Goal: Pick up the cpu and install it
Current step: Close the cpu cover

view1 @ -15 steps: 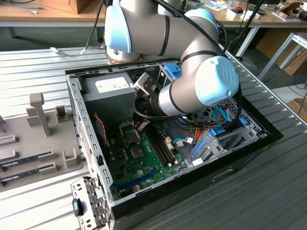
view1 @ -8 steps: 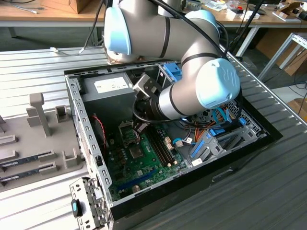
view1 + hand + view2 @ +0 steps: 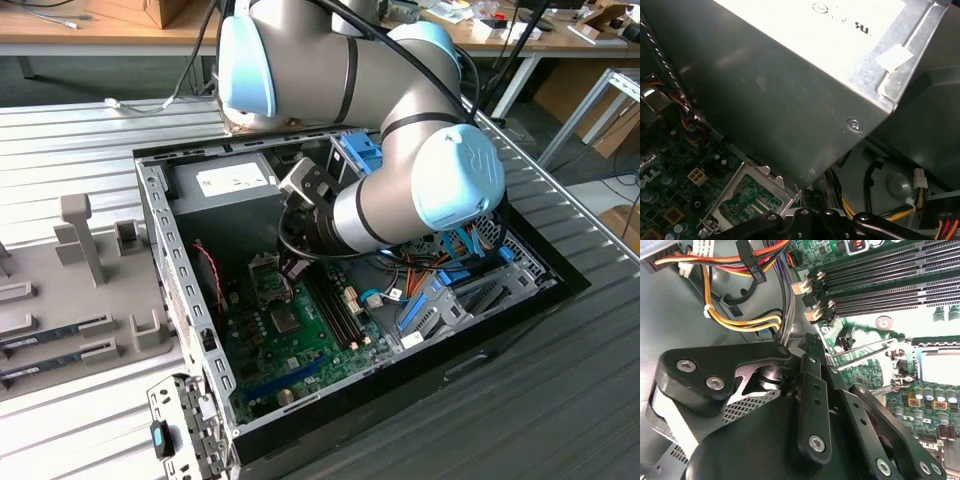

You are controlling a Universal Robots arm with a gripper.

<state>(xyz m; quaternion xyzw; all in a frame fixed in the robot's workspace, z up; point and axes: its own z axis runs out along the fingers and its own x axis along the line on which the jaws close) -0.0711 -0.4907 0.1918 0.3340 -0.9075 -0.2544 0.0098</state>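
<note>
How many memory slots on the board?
4 memory slots, side by side beside the socket in the second wrist view; far ends run out of frame.

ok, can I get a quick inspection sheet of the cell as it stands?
surface: ribbed grey metal table, with an open black computer case lying on it.
job's things: the cpu cannot be told apart; on the green motherboard the silver socket frame looks open.
clutter: grey tray of upright fixtures holding long thin memory sticks, to the exterior view's left of the case; grey power-supply box with a white label inside the case.
gripper: black gripper down inside the case, near the socket; any load cannot be told.
cables: yellow, orange and red wire bundle beside the gripper.
surroundings: wooden benches behind the table.
</note>
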